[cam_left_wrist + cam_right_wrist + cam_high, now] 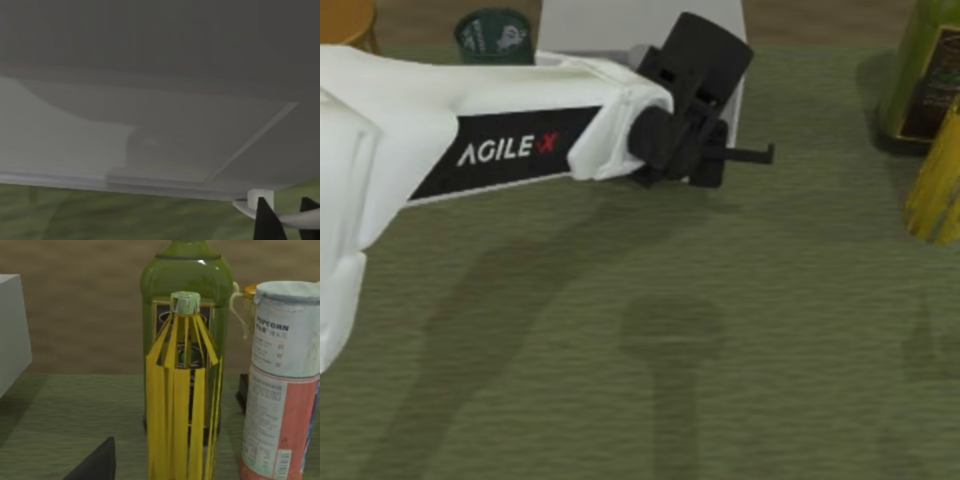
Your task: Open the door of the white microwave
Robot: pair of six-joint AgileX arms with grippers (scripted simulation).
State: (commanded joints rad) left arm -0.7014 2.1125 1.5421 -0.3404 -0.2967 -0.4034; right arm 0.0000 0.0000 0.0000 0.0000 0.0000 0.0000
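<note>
The white microwave [640,25] stands at the back middle of the table, mostly under my left arm. My left gripper [720,150] is at its front right corner. The left wrist view is filled by the door [150,130] with its large grey window, seen close and at a slant. The white bar handle [295,217] runs along the door's edge. My left gripper [288,222] has its two dark fingertips [267,222] a small way apart with the bar between them, shut on it. In the right wrist view only one dark finger [95,465] of my parked right gripper shows.
A green cup [495,35] stands left of the microwave, and an orange object [345,20] is at the back left corner. At the right stand a green bottle [925,70], a yellow slatted object [935,190] and a popcorn can [282,380].
</note>
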